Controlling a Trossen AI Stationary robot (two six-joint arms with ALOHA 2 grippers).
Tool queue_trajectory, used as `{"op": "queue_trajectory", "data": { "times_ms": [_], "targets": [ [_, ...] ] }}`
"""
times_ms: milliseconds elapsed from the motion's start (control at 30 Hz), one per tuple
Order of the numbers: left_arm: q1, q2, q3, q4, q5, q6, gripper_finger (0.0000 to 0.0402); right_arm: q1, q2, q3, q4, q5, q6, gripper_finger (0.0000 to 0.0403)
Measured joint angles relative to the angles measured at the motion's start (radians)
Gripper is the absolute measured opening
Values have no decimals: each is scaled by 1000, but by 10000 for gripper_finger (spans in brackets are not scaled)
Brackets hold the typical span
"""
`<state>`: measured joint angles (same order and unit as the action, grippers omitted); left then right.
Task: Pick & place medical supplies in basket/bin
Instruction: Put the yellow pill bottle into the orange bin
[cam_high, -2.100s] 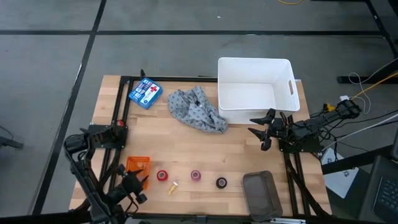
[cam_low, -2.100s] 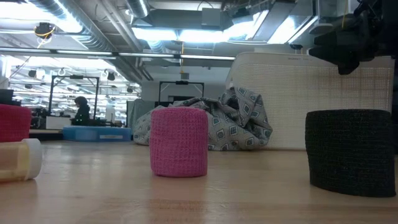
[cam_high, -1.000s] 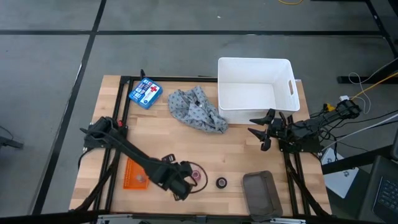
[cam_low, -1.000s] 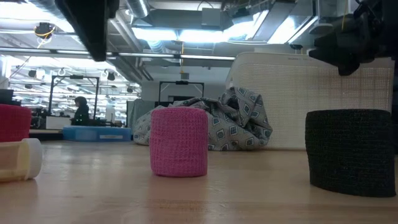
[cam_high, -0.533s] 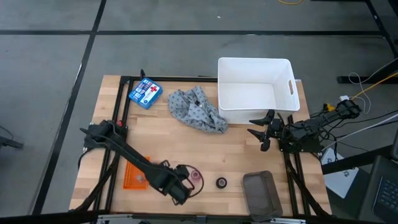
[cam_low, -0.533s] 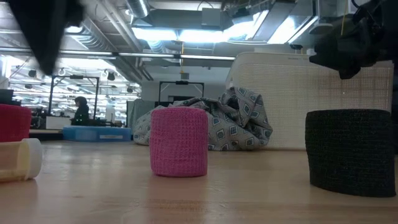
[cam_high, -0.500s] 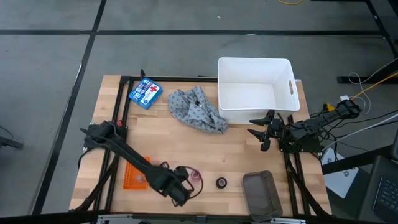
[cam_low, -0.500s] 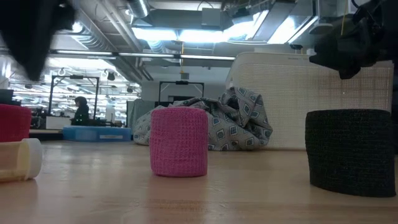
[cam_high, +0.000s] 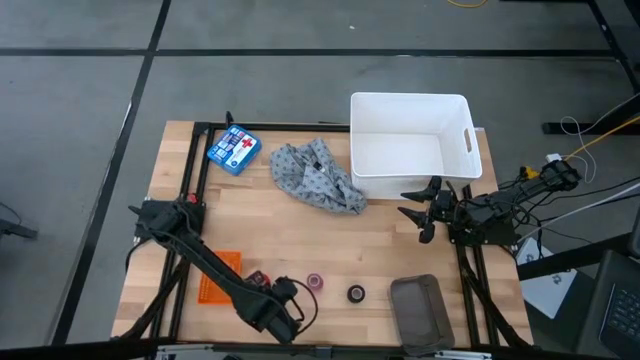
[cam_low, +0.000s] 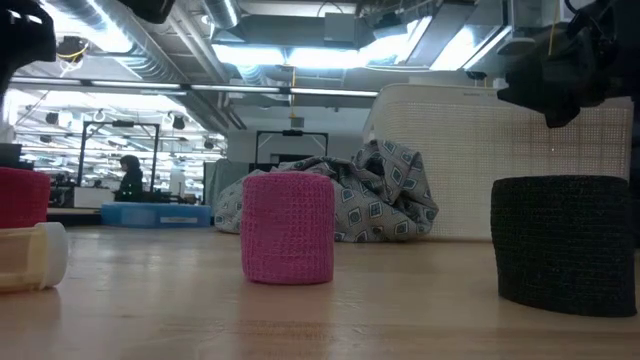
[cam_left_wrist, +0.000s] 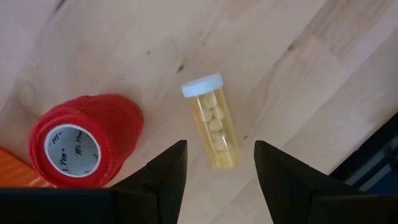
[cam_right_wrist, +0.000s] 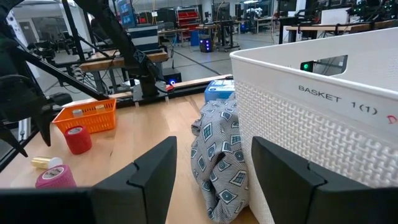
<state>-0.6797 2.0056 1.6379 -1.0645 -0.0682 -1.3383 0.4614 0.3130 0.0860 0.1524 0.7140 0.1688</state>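
My left gripper (cam_left_wrist: 217, 169) is open and points down over a small yellowish pill bottle with a white cap (cam_left_wrist: 214, 125), which lies on its side; its bottom end sits between the fingers, untouched. Beside it the red roll (cam_left_wrist: 83, 140) stands on end next to the orange basket (cam_high: 221, 275). In the high view the left gripper (cam_high: 278, 312) hides the bottle. The pink roll (cam_high: 315, 282) and black roll (cam_high: 356, 293) stand to its right. The grey patterned cloth (cam_high: 316, 177) lies crumpled against the white bin (cam_high: 410, 145). My right gripper (cam_high: 420, 214) waits open near the bin.
A blue box with a red cross (cam_high: 233, 150) lies at the far left. A dark grey tray (cam_high: 415, 310) sits at the near edge, right of the black roll. Bare wood lies between the cloth and the rolls. A person (cam_low: 130, 178) shows far off in the room.
My left arm has swung from the table's near-left toward the pink roll, ending over the yellowish bottle; the red roll has come back into view. In the low view part of it has come into the picture at the top left. Nothing on the table has moved.
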Motion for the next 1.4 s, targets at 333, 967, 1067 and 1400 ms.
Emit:
{"op": "queue_trajectory", "data": {
  "times_ms": [333, 967, 1067, 1400],
  "targets": [
    [0, 22, 0, 32, 13, -20, 184, 0, 0, 0, -1, 0, 0, 209],
    [-15, 95, 0, 25, 89, -29, 162, 0, 0, 0, -4, 0, 6, 209],
    [-21, 95, 0, 0, 82, -25, 131, 0, 0, 0, -4, 0, 6, 209],
    [-21, 95, 0, -14, 65, 3, 73, 0, 0, 0, -4, 0, 6, 209]
  ]
}}
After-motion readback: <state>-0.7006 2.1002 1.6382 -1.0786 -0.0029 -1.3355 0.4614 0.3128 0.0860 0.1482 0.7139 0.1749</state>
